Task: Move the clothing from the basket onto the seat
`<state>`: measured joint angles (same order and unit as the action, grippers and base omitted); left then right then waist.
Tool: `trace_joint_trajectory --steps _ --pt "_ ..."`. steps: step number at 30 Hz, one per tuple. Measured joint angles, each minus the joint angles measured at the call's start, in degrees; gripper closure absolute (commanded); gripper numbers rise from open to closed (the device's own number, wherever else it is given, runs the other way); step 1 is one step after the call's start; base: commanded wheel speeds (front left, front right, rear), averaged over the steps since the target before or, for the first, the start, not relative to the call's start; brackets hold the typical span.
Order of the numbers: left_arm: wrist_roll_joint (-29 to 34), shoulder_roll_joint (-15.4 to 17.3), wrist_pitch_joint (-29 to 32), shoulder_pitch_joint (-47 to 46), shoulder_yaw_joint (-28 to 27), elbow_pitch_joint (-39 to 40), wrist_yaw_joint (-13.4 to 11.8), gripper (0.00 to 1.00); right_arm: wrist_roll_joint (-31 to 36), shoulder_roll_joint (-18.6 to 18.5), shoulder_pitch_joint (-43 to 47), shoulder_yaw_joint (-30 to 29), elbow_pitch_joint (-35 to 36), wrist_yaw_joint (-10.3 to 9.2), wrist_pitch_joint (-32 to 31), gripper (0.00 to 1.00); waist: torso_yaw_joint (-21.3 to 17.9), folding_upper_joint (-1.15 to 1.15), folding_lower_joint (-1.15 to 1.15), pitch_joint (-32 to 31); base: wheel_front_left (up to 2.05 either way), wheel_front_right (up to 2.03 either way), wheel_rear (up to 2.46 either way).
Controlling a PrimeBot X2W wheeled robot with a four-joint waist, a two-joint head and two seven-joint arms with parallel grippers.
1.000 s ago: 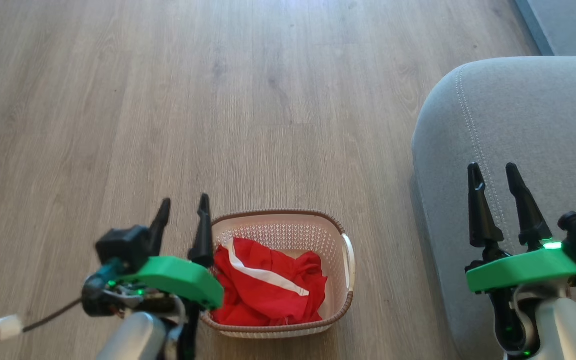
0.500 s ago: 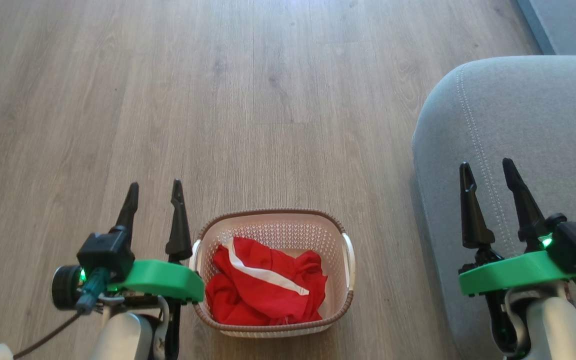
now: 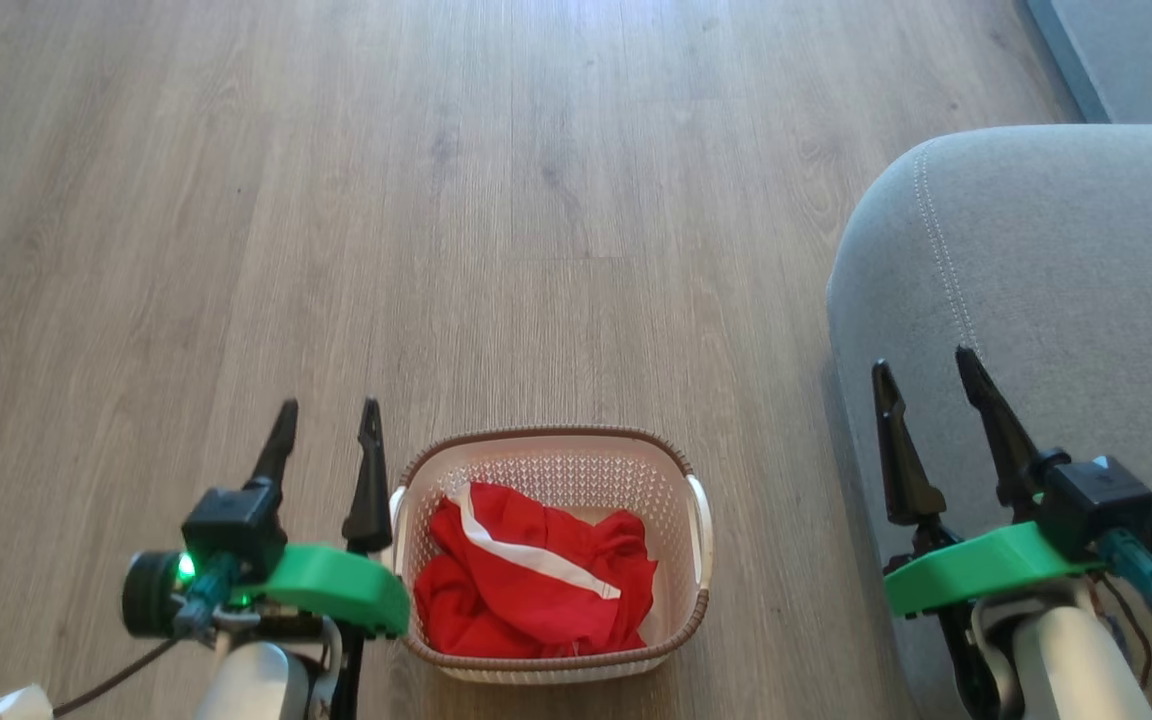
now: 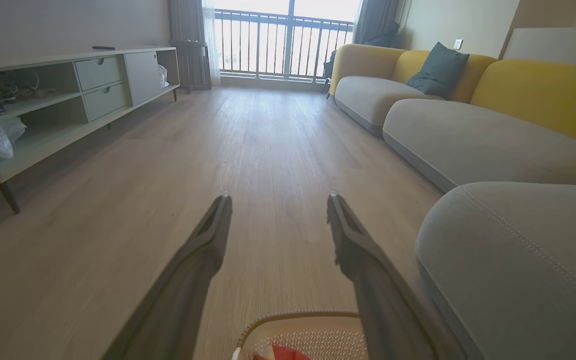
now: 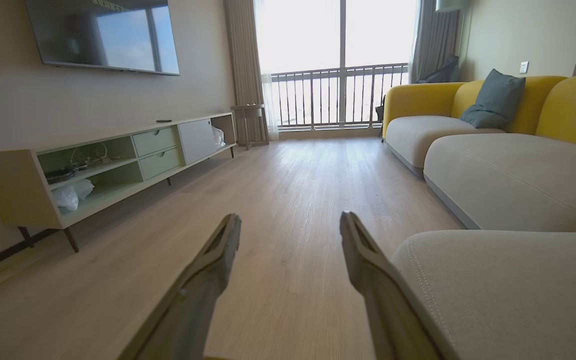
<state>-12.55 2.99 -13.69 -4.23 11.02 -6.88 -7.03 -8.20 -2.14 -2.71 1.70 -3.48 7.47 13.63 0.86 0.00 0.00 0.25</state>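
Note:
The cream basket (image 3: pixel 678 470) with a brown rim stands on the wood floor at the bottom centre of the head view. Crumpled red clothing (image 3: pixel 531 585) with a white band lies inside it. Its far rim (image 4: pixel 298 317) and a scrap of red clothing (image 4: pixel 283 354) show at the bottom of the left wrist view. The grey seat (image 3: pixel 1066 270) fills the right side, also seen as the seat (image 4: pixel 513 260) and the seat (image 5: pixel 508 290). My left gripper (image 3: pixel 328 412) is open beside the basket's left handle, holding nothing. My right gripper (image 3: pixel 923 358) is open over the seat's front edge, empty.
Bare wood floor (image 3: pixel 436 200) stretches ahead. A low TV cabinet (image 5: pixel 118 160) lines the left wall under a wall screen (image 5: pixel 103 35). More grey and yellow sofa sections (image 5: pixel 498 165) run along the right, with a dark cushion (image 5: pixel 493 100). A balcony window (image 5: pixel 338 65) closes the far end.
My left gripper swung leftward off the basket's rim and now stands beside the handle. The right gripper drifted left and lower. The head view shifted slightly, so the basket sits a little lower.

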Motion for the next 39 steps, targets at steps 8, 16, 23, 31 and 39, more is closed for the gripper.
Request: trace_joint_trajectory --steps 8,16,23,31,39 --pt "-1.2 -0.1 -0.5 1.0 0.8 -8.5 1.3 0.0 1.9 -0.1 0.0 0.4 -6.4 0.02 0.8 0.0 0.0 0.0 0.0 -0.2 0.0 0.0 0.0" --pt "-2.3 -0.1 -0.5 0.9 1.8 -11.1 1.8 0.0 2.2 -0.1 0.0 0.6 -8.2 0.02 0.8 0.0 -0.1 0.0 0.0 0.2 0.0 0.0 0.0" --pt "-3.0 -0.1 -0.5 0.8 2.0 -11.9 2.2 0.0 2.0 -0.1 -0.1 0.6 -9.2 0.02 0.8 0.0 -0.3 0.0 0.0 1.4 0.0 0.0 0.0" --pt "-3.0 -0.1 -0.5 -3.0 2.5 -14.4 4.7 0.0 1.6 -0.1 -1.9 0.8 -9.4 0.02 0.8 0.0 -1.0 0.0 0.0 7.0 0.0 0.0 0.0" --pt "2.1 -0.2 -0.5 -10.7 3.7 -23.0 7.5 0.0 1.8 -0.1 -6.3 1.2 -9.5 0.02 0.8 0.0 -2.3 0.0 0.0 16.7 0.0 0.0 0.0"
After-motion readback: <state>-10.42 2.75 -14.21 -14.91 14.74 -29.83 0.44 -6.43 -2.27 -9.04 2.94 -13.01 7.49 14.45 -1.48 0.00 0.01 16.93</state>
